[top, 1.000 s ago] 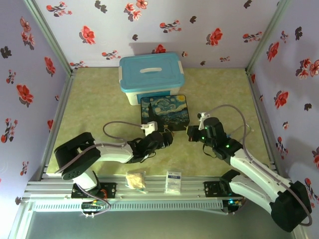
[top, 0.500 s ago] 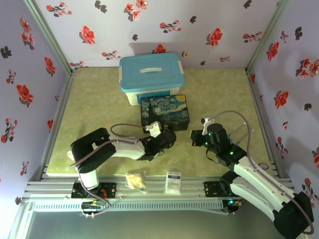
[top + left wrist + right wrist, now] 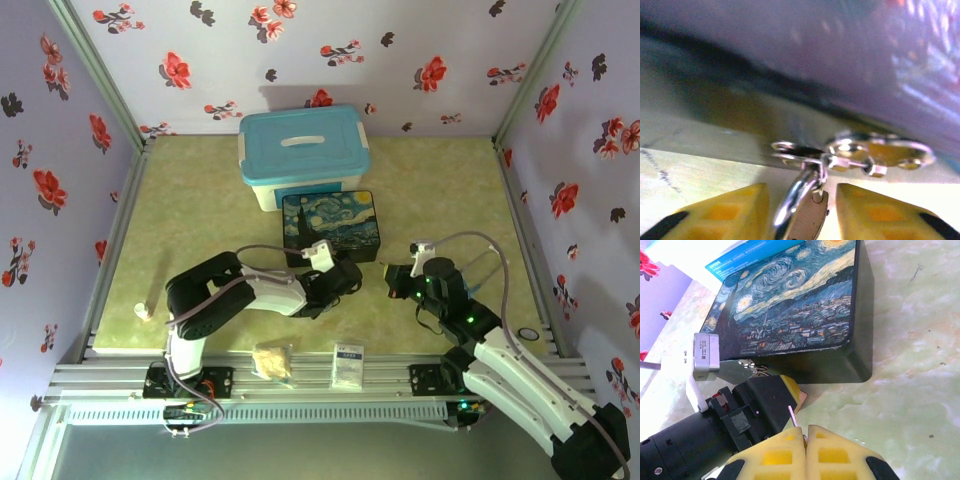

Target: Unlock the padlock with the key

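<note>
Padlock between the left gripper's pads, key nipped in the right gripper

Right gripper (image 3: 806, 432), near the middle of the table (image 3: 440, 180), has its yellow pads pressed together on the key (image 3: 793, 416), a thin bright silver sliver that pokes out toward the left gripper (image 3: 350, 280) just to its left. The padlock (image 3: 809, 220) sits between the left gripper's pads (image 3: 730, 212). Slim gaps show on either side, so I cannot tell whether they pinch it. One padlock, one key, two grippers. The padlock is small, with a dull brass body. Its bright silver curved shackle runs up to blurred silver-and-brass fittings at the near wall of the one Starry Night tin (image 3: 790, 305). Farther back stands one blue-lidded box (image 3: 303, 150).
</note>
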`<action>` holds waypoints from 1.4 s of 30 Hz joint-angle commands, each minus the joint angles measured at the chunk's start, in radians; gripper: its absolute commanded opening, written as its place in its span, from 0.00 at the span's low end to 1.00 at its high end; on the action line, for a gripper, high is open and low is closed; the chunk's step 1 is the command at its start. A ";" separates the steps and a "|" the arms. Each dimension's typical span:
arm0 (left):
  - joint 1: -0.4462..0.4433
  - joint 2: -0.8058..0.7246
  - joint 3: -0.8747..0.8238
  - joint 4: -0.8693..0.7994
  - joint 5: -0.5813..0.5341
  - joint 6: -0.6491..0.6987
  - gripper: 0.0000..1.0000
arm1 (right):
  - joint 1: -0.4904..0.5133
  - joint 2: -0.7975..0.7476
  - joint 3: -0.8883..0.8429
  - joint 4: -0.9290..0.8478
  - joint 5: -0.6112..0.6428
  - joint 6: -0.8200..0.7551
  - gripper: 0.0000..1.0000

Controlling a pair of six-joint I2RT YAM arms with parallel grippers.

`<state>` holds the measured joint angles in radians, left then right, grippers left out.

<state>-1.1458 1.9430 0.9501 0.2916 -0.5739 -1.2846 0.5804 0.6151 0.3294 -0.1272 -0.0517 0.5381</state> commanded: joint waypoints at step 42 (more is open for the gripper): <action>0.096 -0.229 -0.311 0.639 0.339 -0.035 0.00 | -0.189 0.813 -0.178 1.186 -0.639 0.628 0.00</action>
<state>-1.0592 1.7428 0.6399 0.8078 -0.2485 -1.2907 0.3943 1.4094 0.1535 0.9581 -0.6746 1.1297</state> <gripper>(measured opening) 0.139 0.043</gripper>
